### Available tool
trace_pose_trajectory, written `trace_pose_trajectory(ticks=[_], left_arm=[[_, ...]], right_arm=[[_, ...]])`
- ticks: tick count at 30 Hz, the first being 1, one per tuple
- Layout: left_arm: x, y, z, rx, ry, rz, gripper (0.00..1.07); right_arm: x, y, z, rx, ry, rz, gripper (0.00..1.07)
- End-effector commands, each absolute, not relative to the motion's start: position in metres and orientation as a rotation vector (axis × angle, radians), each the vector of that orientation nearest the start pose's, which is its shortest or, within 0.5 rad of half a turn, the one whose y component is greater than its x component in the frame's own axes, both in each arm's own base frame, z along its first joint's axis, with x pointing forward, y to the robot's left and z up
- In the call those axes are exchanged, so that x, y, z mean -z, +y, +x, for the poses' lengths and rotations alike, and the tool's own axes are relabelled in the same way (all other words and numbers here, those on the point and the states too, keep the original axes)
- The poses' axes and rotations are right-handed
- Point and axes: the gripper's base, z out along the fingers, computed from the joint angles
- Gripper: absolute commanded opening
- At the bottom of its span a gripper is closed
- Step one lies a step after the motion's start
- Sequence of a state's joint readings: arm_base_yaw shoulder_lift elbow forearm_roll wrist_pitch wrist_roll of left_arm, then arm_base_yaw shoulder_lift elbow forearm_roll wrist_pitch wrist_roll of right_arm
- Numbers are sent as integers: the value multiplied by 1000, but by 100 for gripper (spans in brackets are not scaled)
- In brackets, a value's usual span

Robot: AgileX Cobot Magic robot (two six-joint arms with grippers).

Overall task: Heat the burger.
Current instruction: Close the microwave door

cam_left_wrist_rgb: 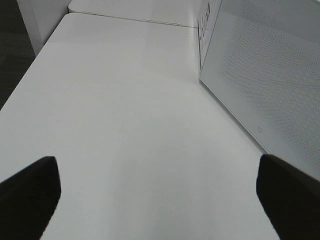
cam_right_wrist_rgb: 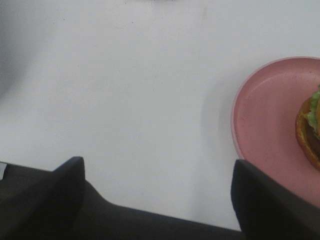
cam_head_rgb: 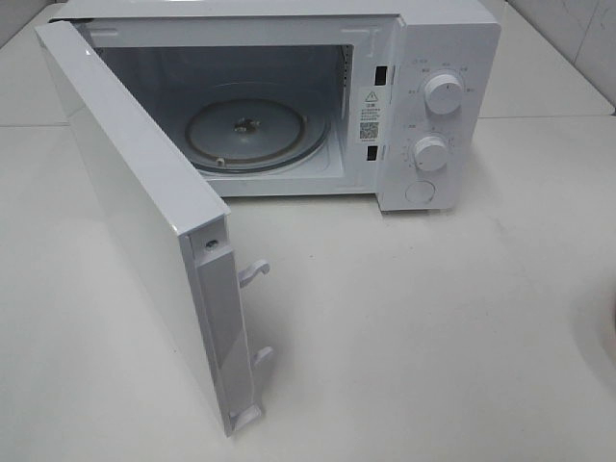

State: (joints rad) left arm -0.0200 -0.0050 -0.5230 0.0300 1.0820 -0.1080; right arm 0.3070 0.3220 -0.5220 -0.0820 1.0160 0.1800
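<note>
left to right: the microwave door [cam_head_rgb: 144, 231] stands swung fully out over the white table [cam_head_rgb: 404, 327], baring the empty cavity and its glass turntable [cam_head_rgb: 245, 130] — judged to be the place made ready to receive the food. two round dials [cam_head_rgb: 443, 93] sit on the control panel at the right of the oven. the left gripper [cam_left_wrist_rgb: 159, 195], seen only in its own wrist view, hangs wide open and empty over bare table beside the door's perforated outer face [cam_left_wrist_rgb: 270, 80], apparently parked clear of the opening. the right gripper [cam_right_wrist_rgb: 159, 197] also stands open, holding nothing, just beside the pink plate [cam_right_wrist_rgb: 265, 125] — a likely approach to it. the burger [cam_right_wrist_rgb: 311, 131] rests on that plate, cut off by the frame edge: an orange-brown bun rim, frilly green lettuce, a dark patty. it is not in the oven.
</note>
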Motion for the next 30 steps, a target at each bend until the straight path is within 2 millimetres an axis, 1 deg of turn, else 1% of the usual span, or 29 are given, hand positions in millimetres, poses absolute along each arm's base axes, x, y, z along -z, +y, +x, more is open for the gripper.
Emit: trace_pose_trajectory(ticks=[1,2,4,6,7,8,10,12,18,24,30], left_arm=[[-282,3,-9,39,2021,-95,100],[-282,3,-9,39,2021,-95,100],[-282,3,-9,39,2021,-95,100],[-282,3,-9,39,2021,-95,100],[-282,3,-9,39,2021,-95,100],[-282,3,-9,40,2021,-95,100],[-282,3,-9,39,2021,-95,100],[-282,3,-9,39,2021,-95,100],[-282,3,-9,40,2021,-95,100],[-282,3,-9,40,2019,-95,100],[-282,3,-9,39,2019,-95,100]], right_arm=[[-283,6,38,-171,2211,-129,76],[-283,3,31,-165,2158,-90,76],[-283,1,28,-157,2132,-66,76],[-283,-2,17,-135,2060,-8,76],[-283,-2,17,-135,2060,-8,76],[-283,-4,10,-130,2013,16,76],[-284,-4,7,-128,1994,25,76],[-284,-6,-3,-120,1929,49,77],[-284,-6,-4,-111,1922,61,77],[-284,-6,-4,-112,1922,60,73],[-284,-6,-4,-112,1922,60,71]])
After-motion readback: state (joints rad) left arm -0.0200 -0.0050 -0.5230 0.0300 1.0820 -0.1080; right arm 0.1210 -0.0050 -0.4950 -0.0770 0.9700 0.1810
